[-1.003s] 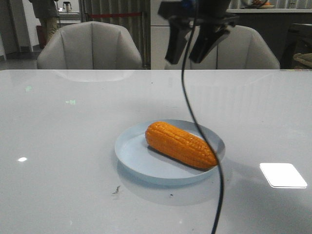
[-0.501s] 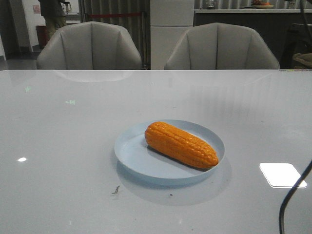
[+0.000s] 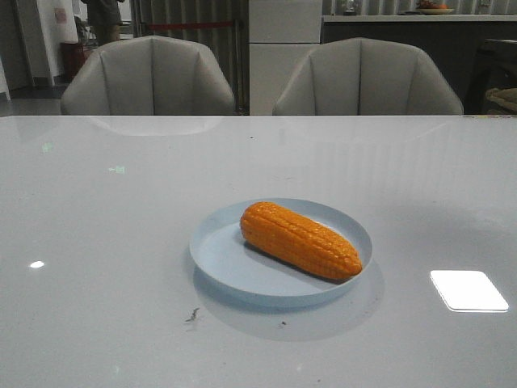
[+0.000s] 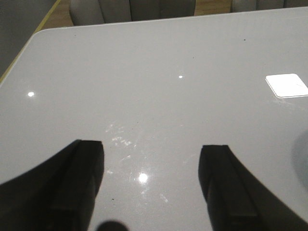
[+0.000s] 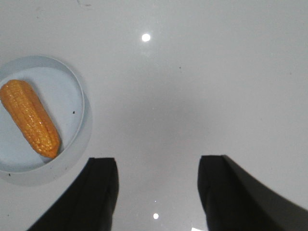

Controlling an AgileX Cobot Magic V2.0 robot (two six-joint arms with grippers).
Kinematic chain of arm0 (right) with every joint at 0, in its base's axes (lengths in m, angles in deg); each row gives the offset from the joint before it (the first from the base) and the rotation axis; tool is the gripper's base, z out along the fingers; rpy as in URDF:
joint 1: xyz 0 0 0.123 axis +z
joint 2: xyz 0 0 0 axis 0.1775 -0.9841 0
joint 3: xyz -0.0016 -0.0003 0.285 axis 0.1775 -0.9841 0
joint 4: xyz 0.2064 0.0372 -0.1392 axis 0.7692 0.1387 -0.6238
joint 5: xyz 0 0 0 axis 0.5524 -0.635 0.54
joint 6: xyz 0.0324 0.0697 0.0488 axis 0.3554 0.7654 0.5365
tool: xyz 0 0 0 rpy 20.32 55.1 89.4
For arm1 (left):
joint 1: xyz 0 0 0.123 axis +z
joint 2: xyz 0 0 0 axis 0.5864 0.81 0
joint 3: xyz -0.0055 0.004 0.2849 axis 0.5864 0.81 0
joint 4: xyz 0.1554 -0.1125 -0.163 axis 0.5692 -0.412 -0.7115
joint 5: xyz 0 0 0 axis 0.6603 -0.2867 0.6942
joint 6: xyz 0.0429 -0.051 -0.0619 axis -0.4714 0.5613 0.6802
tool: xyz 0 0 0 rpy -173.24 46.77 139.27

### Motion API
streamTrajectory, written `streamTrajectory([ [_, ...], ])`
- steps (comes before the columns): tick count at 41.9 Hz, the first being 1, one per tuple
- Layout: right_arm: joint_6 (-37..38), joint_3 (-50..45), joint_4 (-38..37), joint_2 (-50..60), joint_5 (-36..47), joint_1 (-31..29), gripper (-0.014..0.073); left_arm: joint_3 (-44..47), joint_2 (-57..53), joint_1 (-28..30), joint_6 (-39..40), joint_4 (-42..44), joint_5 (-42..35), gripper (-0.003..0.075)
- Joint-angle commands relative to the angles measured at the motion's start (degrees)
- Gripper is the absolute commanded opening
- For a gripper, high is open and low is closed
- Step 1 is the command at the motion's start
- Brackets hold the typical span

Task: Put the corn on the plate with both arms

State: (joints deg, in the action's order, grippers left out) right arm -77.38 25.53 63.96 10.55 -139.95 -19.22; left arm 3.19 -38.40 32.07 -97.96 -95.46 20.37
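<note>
Front view: glossy pale grey worktop [image 3: 121,242]; two grey chairs [image 3: 149,77] behind its far edge. Pale blue plate [image 3: 222,263] near centre; orange corn [image 3: 299,240] lying inside it, tapered end toward the right rim. No arm visible here.

Left wrist view: left gripper [image 4: 151,168], fingers [image 4: 79,187] spread wide, empty, over bare worktop; finger bases cut off by the frame edge.

Right wrist view: right gripper [image 5: 156,187], fingers [image 5: 226,192] spread wide, empty, apart from the plate [image 5: 79,103]. Corn [image 5: 30,119] on plate; plate partly cut off.
</note>
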Motion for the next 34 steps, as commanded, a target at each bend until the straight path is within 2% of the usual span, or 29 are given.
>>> streamTrajectory([
  [1, -0.77, -7.01, 1.92, 7.08, 7.41, -0.52, 0.0475, -1.67, -0.33, 0.15, 0.16, -0.70, -5.18, 0.0484],
  [7, -0.77, -17.27, 1.99, 15.13, 13.19, -0.52, 0.0475, -1.67, -0.33, 0.15, 0.16, -0.70, -5.18, 0.0484],
  [15, -0.45, -24.93, 3.56, 24.55, 18.57, -0.52, 0.0475, -1.67, -0.33, 0.15, 0.16, -0.70, -5.18, 0.0484],
  [27, -0.45, -26.06, 4.80, 27.95, 18.76, -0.52, 0.0475, -1.67, -0.33, 0.15, 0.16, -0.70, -5.27, 0.0479],
  [34, -0.45, -26.06, 4.98, 27.95, 15.52, -0.52, 0.0475, -1.67, -0.33, 0.15, 0.16, -0.79, -5.27, 0.0387],
])
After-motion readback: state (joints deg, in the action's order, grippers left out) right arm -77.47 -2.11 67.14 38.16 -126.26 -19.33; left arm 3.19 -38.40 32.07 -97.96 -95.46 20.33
